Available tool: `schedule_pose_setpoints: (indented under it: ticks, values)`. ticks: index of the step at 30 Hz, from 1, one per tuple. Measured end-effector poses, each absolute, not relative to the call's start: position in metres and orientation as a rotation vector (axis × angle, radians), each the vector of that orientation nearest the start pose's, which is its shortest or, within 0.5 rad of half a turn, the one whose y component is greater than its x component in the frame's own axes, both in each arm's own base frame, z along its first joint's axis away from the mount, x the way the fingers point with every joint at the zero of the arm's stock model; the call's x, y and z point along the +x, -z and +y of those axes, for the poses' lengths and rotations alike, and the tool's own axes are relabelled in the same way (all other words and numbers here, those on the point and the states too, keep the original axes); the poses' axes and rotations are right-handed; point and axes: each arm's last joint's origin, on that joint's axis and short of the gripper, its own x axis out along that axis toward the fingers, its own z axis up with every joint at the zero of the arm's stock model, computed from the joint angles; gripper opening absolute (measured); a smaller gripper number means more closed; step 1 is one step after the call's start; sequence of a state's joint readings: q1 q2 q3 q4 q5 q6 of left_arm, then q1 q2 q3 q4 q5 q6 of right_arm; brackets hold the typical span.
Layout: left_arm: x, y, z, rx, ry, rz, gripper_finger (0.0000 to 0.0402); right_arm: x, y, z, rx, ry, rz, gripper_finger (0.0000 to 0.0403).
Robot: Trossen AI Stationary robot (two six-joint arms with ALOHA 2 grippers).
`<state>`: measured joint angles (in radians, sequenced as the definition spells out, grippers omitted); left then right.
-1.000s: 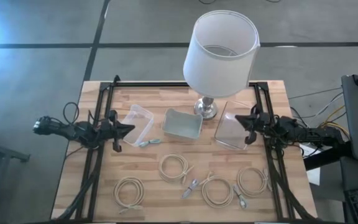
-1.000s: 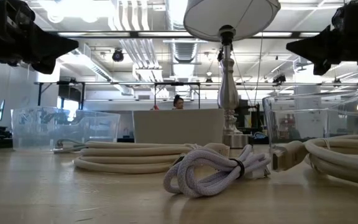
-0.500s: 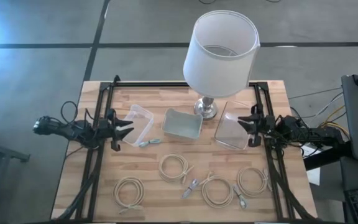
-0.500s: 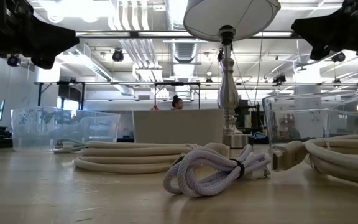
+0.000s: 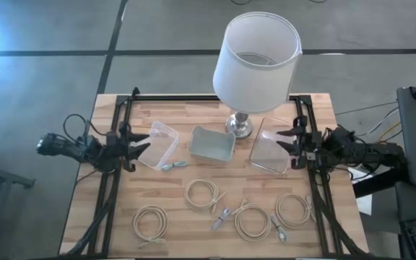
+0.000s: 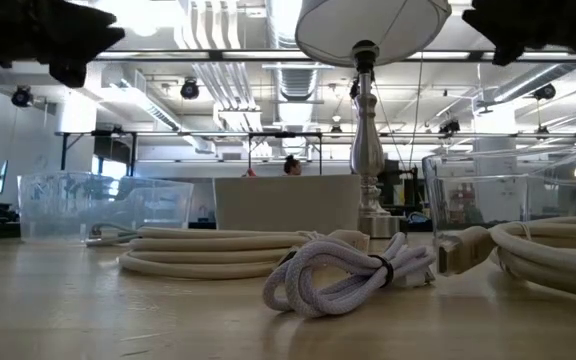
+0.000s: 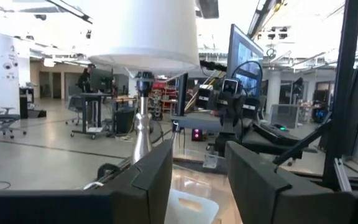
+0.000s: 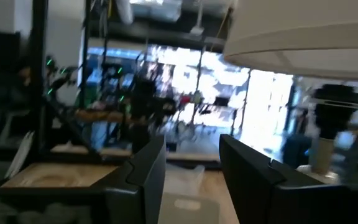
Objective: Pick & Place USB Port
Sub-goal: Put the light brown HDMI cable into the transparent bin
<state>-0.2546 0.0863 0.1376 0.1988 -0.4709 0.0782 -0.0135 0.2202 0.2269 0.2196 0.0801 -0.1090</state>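
Several coiled white USB cables (image 5: 202,193) (image 5: 150,222) (image 5: 253,222) lie flat on the wooden table's near half. A small grey bundled cable (image 6: 338,275) lies among them, and another short one (image 5: 172,165) lies beside the left clear tub (image 5: 161,144). My left gripper (image 5: 144,140) hovers open at the table's left side, high above the wood, pointing at that tub. My right gripper (image 5: 282,136) hovers open at the right side, by the right clear tub (image 5: 269,152). In the wrist views each gripper (image 7: 199,180) (image 8: 191,168) has nothing between its fingers.
A lamp with a white shade (image 5: 255,58) stands at the far middle on a chrome base (image 5: 238,127). A pale tray (image 5: 211,143) sits between the two clear tubs. Black frame rails (image 5: 114,180) run along both table sides. A person sits far behind the table (image 6: 292,165).
Both grippers have opened from shut. Both have also risen, showing higher in the low view. The cables and tubs have stayed where they were.
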Motion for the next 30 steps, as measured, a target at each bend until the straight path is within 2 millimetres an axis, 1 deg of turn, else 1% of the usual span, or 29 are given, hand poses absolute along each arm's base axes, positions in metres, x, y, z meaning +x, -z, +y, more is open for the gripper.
schedule_pose_setpoints:
  ticks: [4,9,12,15,19,23,25,28,30]
  values:
    - [0.091,-0.245,-0.011,0.024,-0.2,-0.214,0.0154,0.118,-0.268,-0.002,-0.106,0.04,-0.102,0.0148]
    - [0.099,-0.275,-0.014,0.086,-0.156,-0.121,0.0154,0.141,-0.297,-0.002,-0.071,0.033,0.048,0.0147]
    - [0.108,-0.288,-0.016,0.12,-0.15,-0.02,0.0152,0.154,-0.306,-0.002,-0.016,0.027,0.166,0.0143]
    - [0.119,-0.298,-0.019,0.138,-0.145,0.046,0.0151,0.165,-0.311,0.003,0.023,0.007,0.273,0.0139]
    - [0.135,-0.301,-0.023,0.155,-0.142,0.097,0.0151,0.179,-0.312,0.012,0.065,-0.035,0.364,0.0133]
    - [0.147,-0.297,-0.026,0.16,-0.14,0.14,0.0151,0.19,-0.31,0.027,0.113,-0.088,0.408,0.013]
    - [0.151,-0.294,-0.028,0.155,-0.141,0.145,0.0151,0.193,-0.305,0.034,0.139,-0.112,0.452,0.013]
    - [0.158,-0.285,-0.029,0.162,-0.137,0.201,0.0151,0.197,-0.295,0.047,0.176,-0.144,0.526,0.0132]
    - [0.161,-0.286,-0.03,0.157,-0.139,0.194,0.0151,0.199,-0.286,0.056,0.2,-0.163,0.582,0.0132]
